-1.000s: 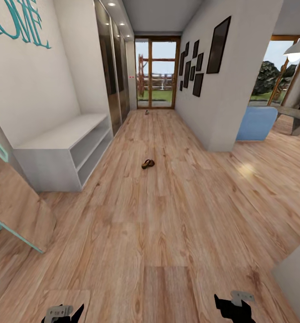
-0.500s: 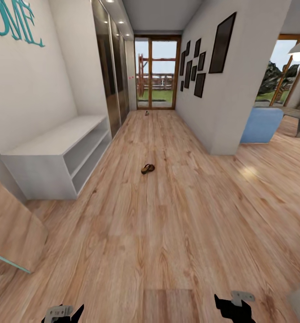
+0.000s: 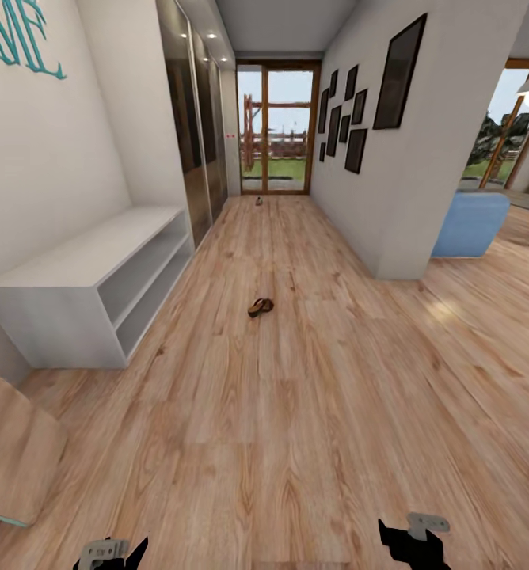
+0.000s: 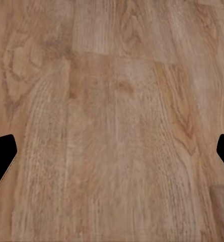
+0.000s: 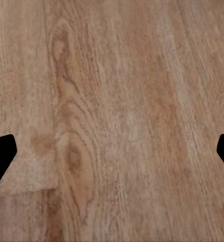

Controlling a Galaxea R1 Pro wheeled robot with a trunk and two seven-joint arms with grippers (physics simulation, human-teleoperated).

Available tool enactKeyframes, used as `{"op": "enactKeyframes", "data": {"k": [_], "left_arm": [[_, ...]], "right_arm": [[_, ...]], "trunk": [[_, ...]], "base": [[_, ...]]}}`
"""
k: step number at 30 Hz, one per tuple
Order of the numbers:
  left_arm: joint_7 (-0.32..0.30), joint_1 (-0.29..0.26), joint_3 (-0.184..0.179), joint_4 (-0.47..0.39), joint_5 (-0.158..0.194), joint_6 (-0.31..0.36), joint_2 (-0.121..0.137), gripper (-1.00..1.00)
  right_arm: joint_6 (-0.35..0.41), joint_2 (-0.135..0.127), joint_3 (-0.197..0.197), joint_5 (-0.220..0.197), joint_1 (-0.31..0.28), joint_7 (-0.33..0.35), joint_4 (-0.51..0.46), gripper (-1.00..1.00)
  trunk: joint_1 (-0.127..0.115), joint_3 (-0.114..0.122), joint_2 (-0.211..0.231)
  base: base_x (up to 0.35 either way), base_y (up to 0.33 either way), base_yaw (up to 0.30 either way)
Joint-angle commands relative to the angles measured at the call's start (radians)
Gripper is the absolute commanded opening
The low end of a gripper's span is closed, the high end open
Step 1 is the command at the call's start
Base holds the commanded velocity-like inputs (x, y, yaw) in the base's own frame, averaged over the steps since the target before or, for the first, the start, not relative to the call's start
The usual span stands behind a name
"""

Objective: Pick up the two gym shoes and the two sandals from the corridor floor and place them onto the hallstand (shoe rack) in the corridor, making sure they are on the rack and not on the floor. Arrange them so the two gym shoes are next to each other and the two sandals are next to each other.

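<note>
Dark brown leather caught our eye first: a sandal (image 3: 260, 306) lay out in the middle of the corridor floor (image 3: 296, 412), well apart from everything, and whether it was one sandal or two pressed together we could not tell. Far down the hall, near the glass door (image 3: 277, 131), sat another small object (image 3: 259, 200), too tiny to identify. Along the left wall stood a low white unit (image 3: 90, 289) with two long open compartments, nothing inside them that we could see. Dark picture frames (image 3: 352, 103) lined the opposite wall. Down at our feet, the left gripper (image 4: 112, 156) hung over bare planks, fingers spread wide and empty; the right gripper (image 5: 112, 156) likewise, wide apart, gripping nothing.
</note>
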Motion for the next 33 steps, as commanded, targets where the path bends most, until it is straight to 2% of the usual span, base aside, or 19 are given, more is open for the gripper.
{"op": "enactKeyframes", "data": {"k": [1, 33], "left_arm": [[-0.009, -0.001, 0.004, 0.001, 0.005, 0.001, 0.000, 1.00], [-0.009, -0.001, 0.005, 0.001, 0.005, 0.001, 0.000, 1.00]], "right_arm": [[-0.003, 0.000, -0.009, 0.010, -0.001, 0.003, 0.001, 1.00], [-0.003, 0.000, -0.009, 0.010, -0.001, 0.002, 0.001, 1.00]], "trunk": [[0.000, -0.001, 0.000], [0.000, -0.001, 0.000]], "base": [[0.337, 0.000, 0.000], [0.337, 0.000, 0.000]]}}
